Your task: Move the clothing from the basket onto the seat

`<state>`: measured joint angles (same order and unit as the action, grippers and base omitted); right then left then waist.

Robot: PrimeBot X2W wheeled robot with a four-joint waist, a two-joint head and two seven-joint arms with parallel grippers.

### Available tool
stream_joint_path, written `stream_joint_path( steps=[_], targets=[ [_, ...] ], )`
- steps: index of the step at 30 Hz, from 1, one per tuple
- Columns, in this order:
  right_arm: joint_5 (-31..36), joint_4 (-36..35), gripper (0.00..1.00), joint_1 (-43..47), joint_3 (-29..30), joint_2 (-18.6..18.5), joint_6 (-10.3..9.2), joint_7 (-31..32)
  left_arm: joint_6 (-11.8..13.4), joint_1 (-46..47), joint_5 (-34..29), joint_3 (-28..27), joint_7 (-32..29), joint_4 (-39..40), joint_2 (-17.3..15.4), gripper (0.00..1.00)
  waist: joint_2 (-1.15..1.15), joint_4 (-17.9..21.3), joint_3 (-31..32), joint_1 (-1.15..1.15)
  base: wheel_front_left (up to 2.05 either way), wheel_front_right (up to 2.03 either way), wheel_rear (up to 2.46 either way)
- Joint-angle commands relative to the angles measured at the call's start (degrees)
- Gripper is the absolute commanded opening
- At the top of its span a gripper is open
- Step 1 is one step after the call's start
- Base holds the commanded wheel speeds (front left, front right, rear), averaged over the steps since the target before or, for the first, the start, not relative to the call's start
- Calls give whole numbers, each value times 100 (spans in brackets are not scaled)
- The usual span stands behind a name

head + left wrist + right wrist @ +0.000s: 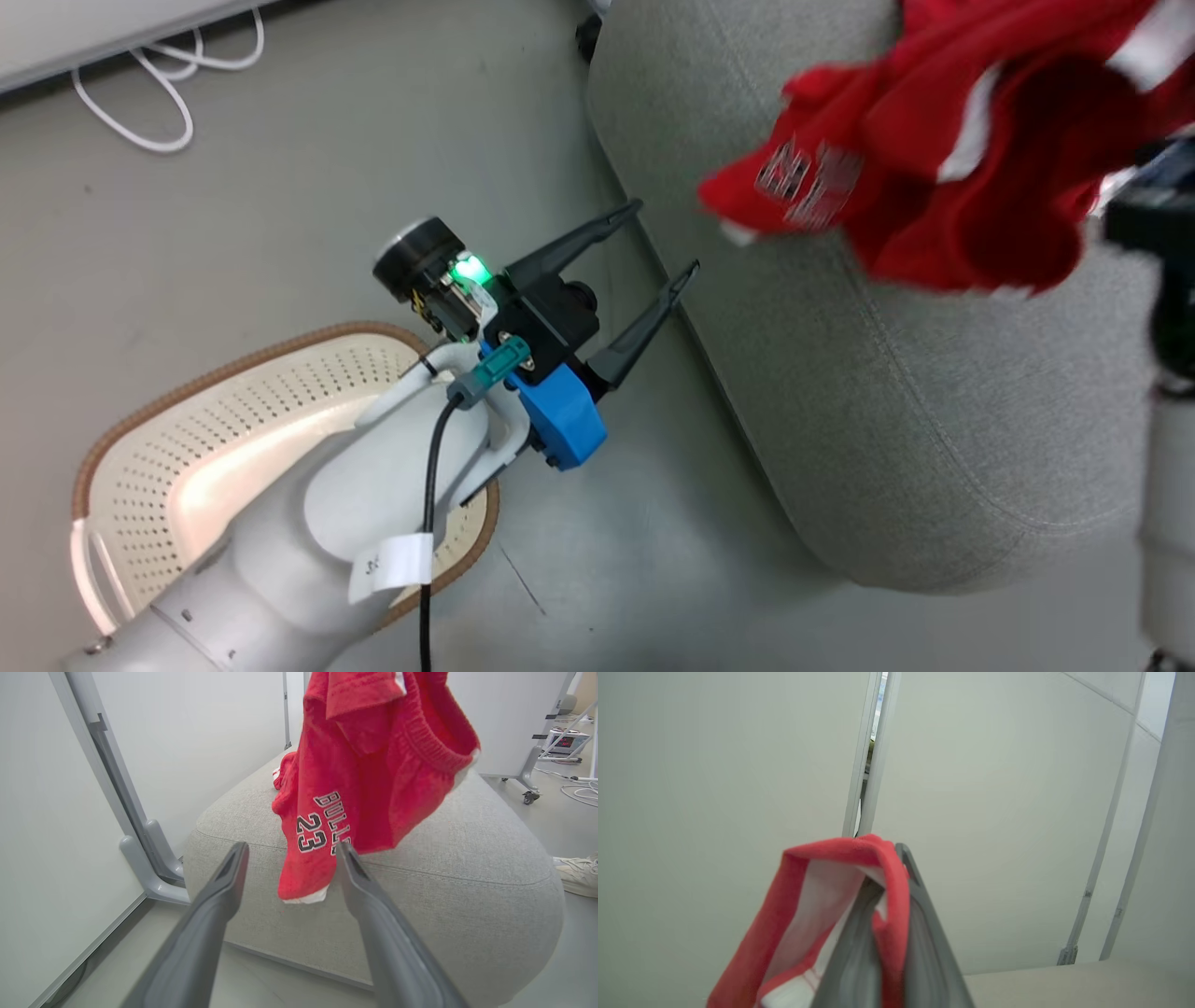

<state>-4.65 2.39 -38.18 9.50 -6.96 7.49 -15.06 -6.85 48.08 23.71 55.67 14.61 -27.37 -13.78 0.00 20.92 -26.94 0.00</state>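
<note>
Your right gripper (889, 882) is clamped on a fold of the red basketball shorts (364, 765), with both fingers pressed together through the white-lined trim. Your left gripper (664, 237) stands with its fingers spread and carries nothing. It hovers over the floor between the laundry basket (168, 448) and the grey seat cushion (887, 420).

The shorts hang in the air above the seat cushion and are not yet laid down. In the left wrist view the lower hem dangles past the stitched seam, in front of the cushion's rounded face. The part of the basket that shows holds no fabric. The left forearm hides the rest.

Risks, as judged:
- If you release here, the hanging weight may drag the shorts off the rounded edge onto the floor. Carry them further over the cushion top first.
- The hold is on a thin fold near the trim, so a quick swing could pull it free.
- The hem hangs close to the left gripper, whose fingers could snag it if that arm rises.

Writing: the shorts read "BULL", the rest folded away, above "23" in black-and-white lettering. The white tag (392, 565) on the left arm's cable is too blurred to read.
</note>
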Motion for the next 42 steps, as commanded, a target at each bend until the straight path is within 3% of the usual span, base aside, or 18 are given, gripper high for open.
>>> stream_joint_path(
  steps=[1, 10, 18, 23, 37, 38, 39, 40, 42],
  targets=[
    [3, -13, 0, -149, 64, -74, 1, -18, 39, 93, -22, -33, -24, 21, -64, 100, 0, -7, -229, 0, 0, 0, 0],
    [-147, 82, 0, -1798, 1468, -1213, 1, -17, 83, 549, -266, -27, -303, 524, -430, 100, 0, -60, -1174, 0, 0, 0, 0],
    [-63, 965, 0, -1725, 2210, -1877, 1, -11, 109, 811, -377, -13, -517, 966, -670, 100, 0, -45, -1784, 0, 0, 0, 0],
    [11, 1517, 0, -1528, 2319, -1871, 0, -12, 102, 911, -429, 23, -617, 1142, -764, 100, 0, -57, -2048, 0, 0, 0, 0],
    [-83, 2603, 0, -915, 2040, -863, 1, -12, 169, 976, -378, 113, -651, 1301, -867, 100, 0, -169, -2244, 0, 0, 0, 0],
    [-103, 2589, 34, -882, 2037, -872, 1, -12, 176, 964, -372, 117, -627, 1285, -857, 100, 0, -171, -2209, 0, 0, 0, 0],
    [-112, 2550, 56, -844, 2022, -883, 1, -12, 179, 952, -367, 120, -604, 1265, -842, 100, 0, -173, -2171, 0, 0, 0, 0],
    [-126, 2499, 100, -798, 2001, -888, 1, -12, 181, 928, -360, 123, -566, 1241, -825, 100, 0, -176, -2117, 0, 0, 0, 0],
    [-161, 2353, 100, -677, 1952, -883, 1, -12, 218, 854, -328, 123, -466, 1173, -778, 100, 0, -187, -1965, 0, 0, 0, 0]
  ],
)
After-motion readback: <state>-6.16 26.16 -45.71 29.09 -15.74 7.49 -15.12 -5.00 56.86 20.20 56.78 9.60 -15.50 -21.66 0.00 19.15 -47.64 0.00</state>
